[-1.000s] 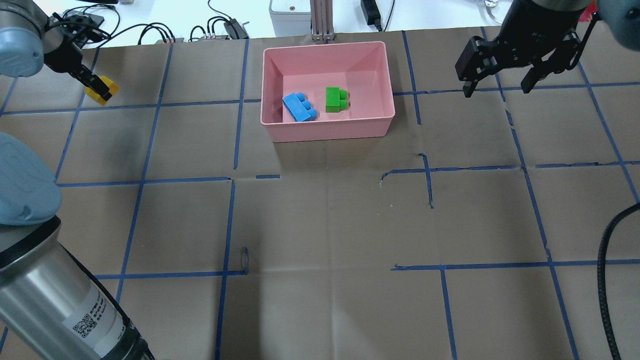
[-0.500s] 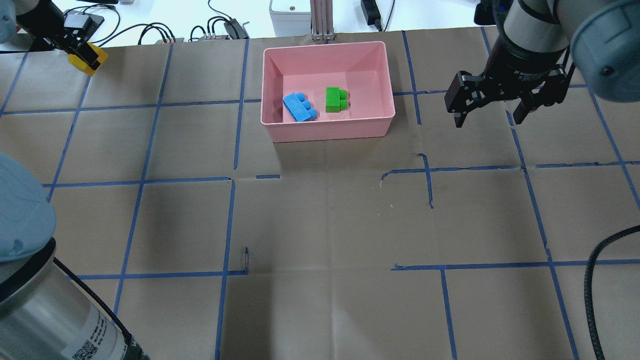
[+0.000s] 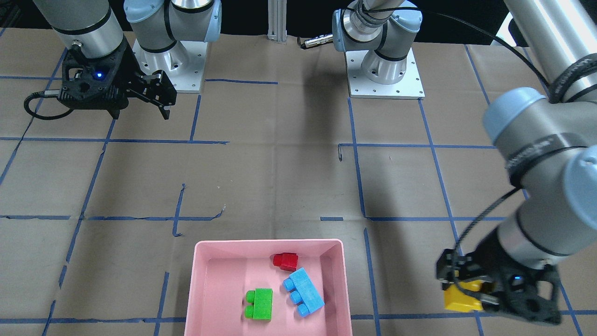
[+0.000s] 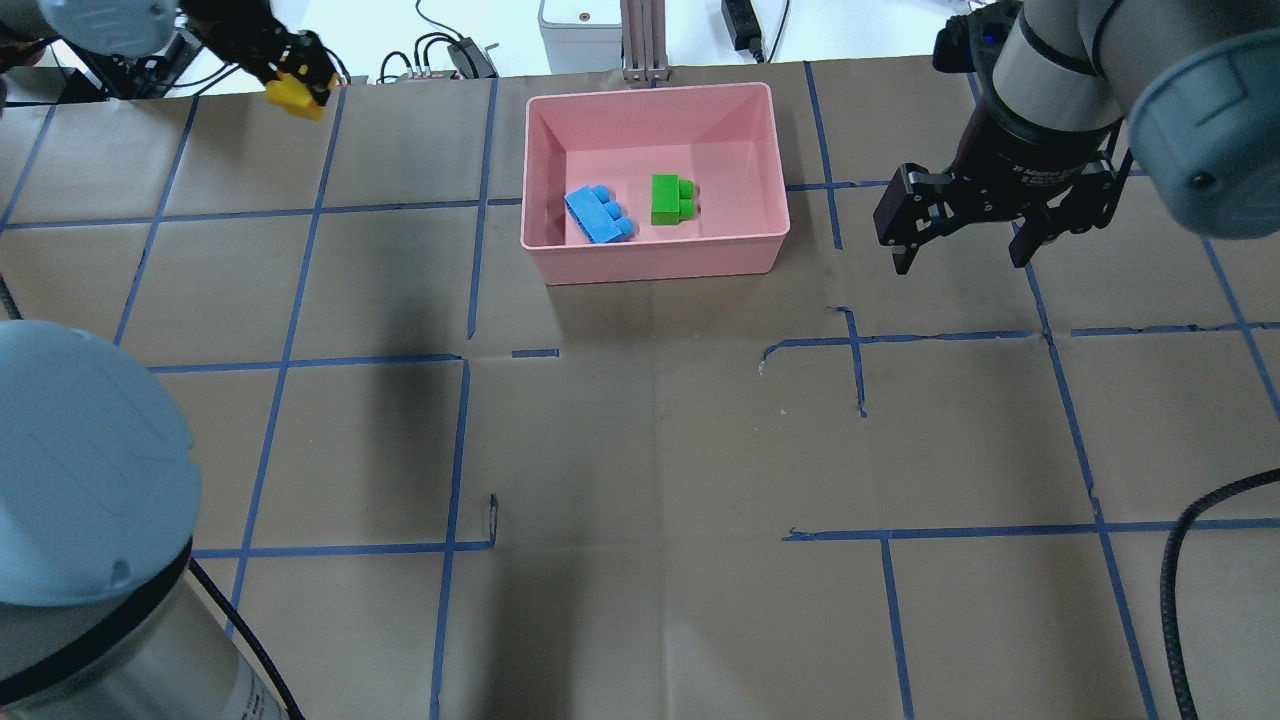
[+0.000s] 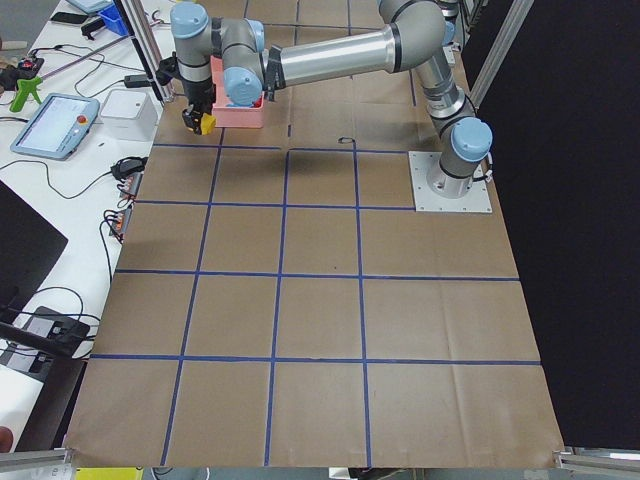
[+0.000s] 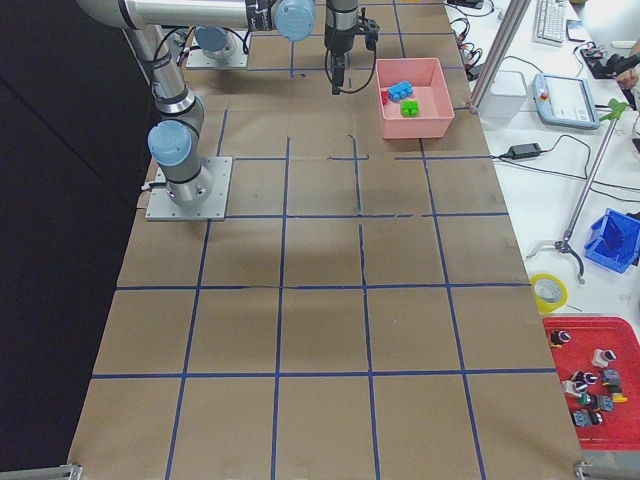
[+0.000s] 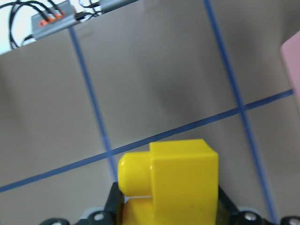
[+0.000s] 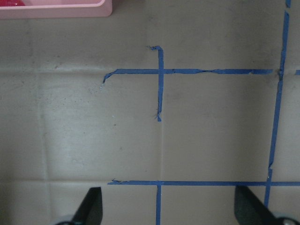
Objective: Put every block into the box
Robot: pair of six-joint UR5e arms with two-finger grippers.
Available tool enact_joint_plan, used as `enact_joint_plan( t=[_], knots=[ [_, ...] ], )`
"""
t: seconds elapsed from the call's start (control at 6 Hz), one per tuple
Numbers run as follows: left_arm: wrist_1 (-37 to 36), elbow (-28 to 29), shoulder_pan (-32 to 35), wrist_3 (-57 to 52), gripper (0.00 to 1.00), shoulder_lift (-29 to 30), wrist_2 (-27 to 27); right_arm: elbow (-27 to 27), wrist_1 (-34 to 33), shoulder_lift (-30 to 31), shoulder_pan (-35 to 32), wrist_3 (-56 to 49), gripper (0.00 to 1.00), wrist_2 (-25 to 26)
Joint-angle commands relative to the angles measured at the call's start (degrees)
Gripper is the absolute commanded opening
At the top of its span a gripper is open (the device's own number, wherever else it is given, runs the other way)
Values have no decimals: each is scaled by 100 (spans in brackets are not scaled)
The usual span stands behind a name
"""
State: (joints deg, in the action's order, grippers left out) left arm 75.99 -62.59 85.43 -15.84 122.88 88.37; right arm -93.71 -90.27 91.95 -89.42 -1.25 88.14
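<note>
So — box [image 3: 268, 242] holds red [image 3: 286, 261], green [image 3: 260, 304], blue [image 3: 303, 291] blocks.

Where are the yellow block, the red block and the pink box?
yellow block [image 3: 457, 302], front-facing view, its side face.
red block [image 3: 286, 262], front-facing view, its top.
pink box [image 3: 233, 242], front-facing view, upper rim edge.

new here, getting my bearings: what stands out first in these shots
The pink box at the table's far edge holds a red block, a blue block and a green block. The left gripper holds a yellow block in the air off to its side; the right gripper hangs open, empty.
</note>
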Motion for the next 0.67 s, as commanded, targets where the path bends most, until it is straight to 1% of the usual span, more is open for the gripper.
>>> enact_joint_plan(
  t=[0.0, 0.17, 0.33, 0.5],
  knots=[
    [21, 141, 1224, 2451, 19, 121, -169, 19, -17, -2, -5, -7, 100, -245],
    [-31, 177, 1500, 3220, 19, 296, -649, 11, -35, -36, 4, -51, 100, -245],
    [-101, 168, 1494, 3228, 19, 498, -654, -33, -61, -45, 4, -34, 100, -245],
    [-389, 55, 1485, 3097, 18, 674, -628, -42, -157, -54, 4, 1, 100, -219]
  ],
)
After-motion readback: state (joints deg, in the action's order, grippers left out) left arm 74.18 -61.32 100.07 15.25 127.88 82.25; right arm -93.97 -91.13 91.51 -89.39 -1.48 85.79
